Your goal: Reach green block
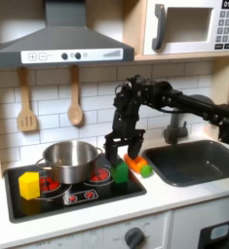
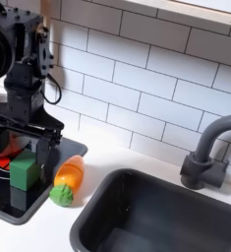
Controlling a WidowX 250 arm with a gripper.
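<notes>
The green block point(image 1: 120, 174) is a small bright-green cube on the right part of the black toy stove point(image 1: 72, 190); in the second exterior view the green block point(image 2: 26, 173) sits at the lower left. My black gripper point(image 1: 123, 157) hangs open just over it. In the second exterior view the gripper point(image 2: 21, 154) has one finger on each side of the block's top, and I cannot tell whether they touch it. Nothing is held.
A steel pot point(image 1: 70, 158) stands between the stove's left and right burners, with a yellow block point(image 1: 28, 184) to the left of it. An orange toy with a green tip point(image 2: 67, 179) lies right of the green block. The dark sink point(image 1: 199, 161) and faucet point(image 2: 207, 157) are further right.
</notes>
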